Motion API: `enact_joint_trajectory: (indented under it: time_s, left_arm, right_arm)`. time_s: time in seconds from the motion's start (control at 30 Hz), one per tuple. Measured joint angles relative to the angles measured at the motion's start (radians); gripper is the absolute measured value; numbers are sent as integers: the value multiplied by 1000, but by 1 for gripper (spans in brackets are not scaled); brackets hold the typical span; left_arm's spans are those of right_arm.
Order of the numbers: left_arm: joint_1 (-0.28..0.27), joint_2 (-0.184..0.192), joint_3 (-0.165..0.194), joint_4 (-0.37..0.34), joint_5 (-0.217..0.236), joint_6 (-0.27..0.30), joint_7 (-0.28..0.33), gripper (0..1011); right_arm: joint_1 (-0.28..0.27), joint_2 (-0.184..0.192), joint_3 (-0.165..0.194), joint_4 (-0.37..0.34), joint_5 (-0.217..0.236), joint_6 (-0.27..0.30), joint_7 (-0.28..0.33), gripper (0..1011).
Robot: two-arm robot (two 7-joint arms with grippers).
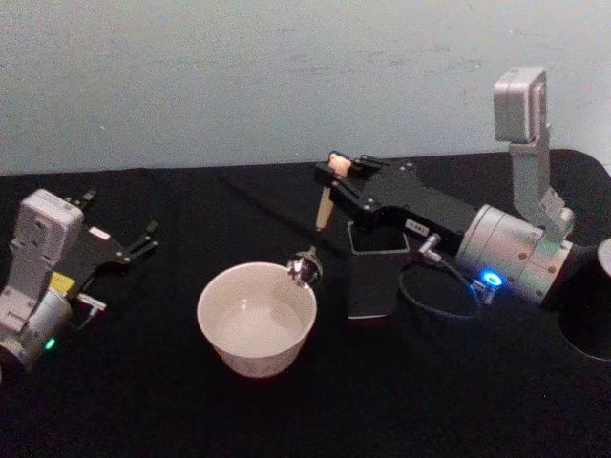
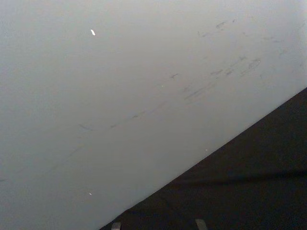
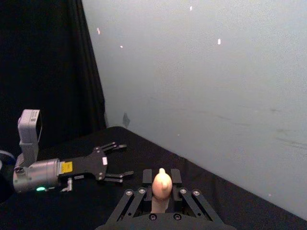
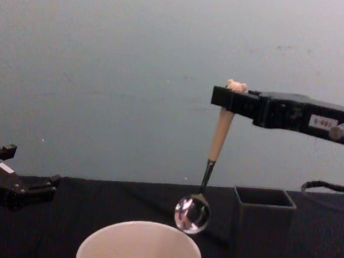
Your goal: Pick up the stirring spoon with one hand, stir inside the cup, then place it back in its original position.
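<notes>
Centre right of the head view: my right gripper (image 1: 336,172) clamps the bear-topped handle of the stirring spoon (image 1: 323,212), its metal bowl hanging just above the right rim of the cream cup (image 1: 253,358). The dark grey square holder (image 1: 372,277) stands beside the cup. My left gripper (image 1: 145,240) sits at far left, fingers spread

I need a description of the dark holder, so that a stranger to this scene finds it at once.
On the black table, find the wide cream cup near the middle. Just right of it, near the spoon held by the right gripper, stands the holder. It is dark grey, tall, narrow and square, whereas the cup is pale and round.
</notes>
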Motion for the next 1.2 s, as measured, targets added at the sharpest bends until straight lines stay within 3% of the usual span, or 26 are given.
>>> enact_joint_trajectory:
  time_s: [0.37, 0.67, 1.2]
  left_arm:
    - [0, 0, 0, 0, 0, 0, 0, 1001]
    - [0, 0, 0, 0, 0, 0, 0, 1001]
    - [0, 0, 0, 0, 0, 0, 0, 1001]
  right_arm:
    - [10, -18, -51, 27, -37, -15, 21, 223]
    - [16, -33, -96, 54, -92, -36, 43, 223]
    - [17, -55, -132, 101, -154, -51, 77, 223]
